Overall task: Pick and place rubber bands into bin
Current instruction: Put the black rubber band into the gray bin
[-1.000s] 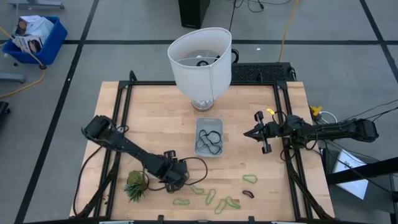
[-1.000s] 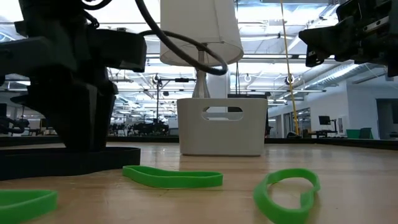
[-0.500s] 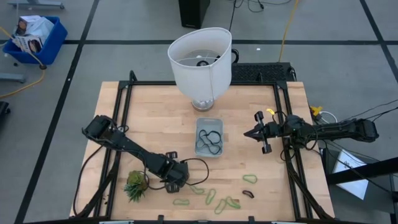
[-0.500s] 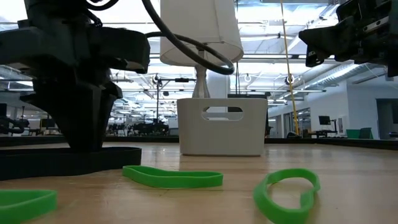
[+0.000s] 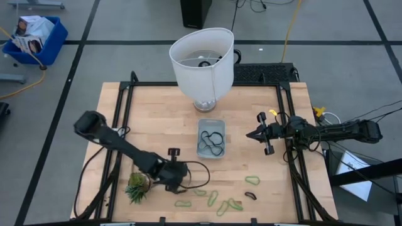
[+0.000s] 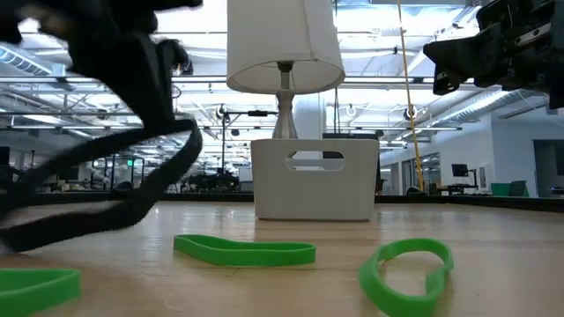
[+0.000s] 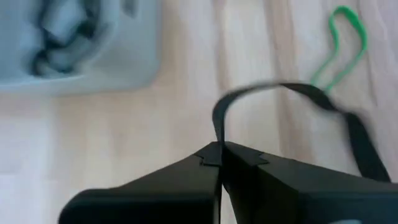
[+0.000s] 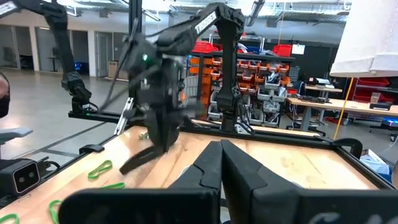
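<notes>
While I watch from above, my left gripper point(image 5: 179, 179) sits over the near part of the wooden table point(image 5: 157, 113), just in front of the bin point(image 5: 211, 139) and a little to its left. Its fingers point(image 7: 249, 168) are pressed together on a large dark rubber band point(image 7: 292, 99), which arches up out of the fingertips in the left wrist view and trails off to one side as a flat black strap. In the low view the same band point(image 6: 132, 189) hangs slack from the gripper and slopes down toward the tabletop.

I can see the bin lying mid-table, in front of the white lampshade point(image 5: 201, 59), with several dark bands point(image 5: 211, 142) already coiled inside it. In the left wrist view it point(image 7: 124, 62) shows as a pale tray close to the fingertips, dark loops within.

Light green bands point(image 5: 217, 199) lie scattered along the near edge of the table, to the right of my left gripper, and one more green loop point(image 5: 252, 180) lies farther right. A small dark band point(image 5: 250, 195) rests just beside that loop. Three green bands point(image 6: 245, 251) show close up in the low view, flat on the wood. A small green plant sprig point(image 5: 135, 186) lies just left of the left gripper.

My right gripper point(image 5: 253, 134) waits at the right side of the table, level with the bin and well apart from it, fingers pressed together with nothing between them.
</notes>
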Controlling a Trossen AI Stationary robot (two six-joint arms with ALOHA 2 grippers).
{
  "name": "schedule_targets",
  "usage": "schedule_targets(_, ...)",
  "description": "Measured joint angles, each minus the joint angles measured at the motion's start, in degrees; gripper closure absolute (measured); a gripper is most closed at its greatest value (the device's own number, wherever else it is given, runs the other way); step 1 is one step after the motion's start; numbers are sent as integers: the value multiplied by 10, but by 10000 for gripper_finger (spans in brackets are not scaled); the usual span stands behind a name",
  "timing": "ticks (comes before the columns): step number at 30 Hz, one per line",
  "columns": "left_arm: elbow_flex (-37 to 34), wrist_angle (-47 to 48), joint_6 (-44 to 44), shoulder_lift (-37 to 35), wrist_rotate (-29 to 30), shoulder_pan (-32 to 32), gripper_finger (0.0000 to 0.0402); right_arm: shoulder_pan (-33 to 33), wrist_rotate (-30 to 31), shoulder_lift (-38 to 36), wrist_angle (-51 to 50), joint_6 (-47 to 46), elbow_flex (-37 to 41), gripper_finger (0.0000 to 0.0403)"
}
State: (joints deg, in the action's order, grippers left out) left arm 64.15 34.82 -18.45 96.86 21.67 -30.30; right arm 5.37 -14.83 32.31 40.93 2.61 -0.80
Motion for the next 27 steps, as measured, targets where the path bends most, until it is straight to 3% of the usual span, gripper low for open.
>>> schedule_targets(7, 0, -8, 113, -121, 81, -9, 395, 0, 0, 0, 0, 0, 0, 403)
schedule_targets(13, -2, -54, 214, -201, 94, -10, 394, 0, 0, 0, 0, 0, 0, 403)
schedule_targets(20, -85, -207, 315, -303, 21, -7, 398, 0, 0, 0, 0, 1, 0, 403)
schedule_targets(27, -212, -339, 300, -418, -22, 19, 398, 0, 0, 0, 0, 0, 0, 403)
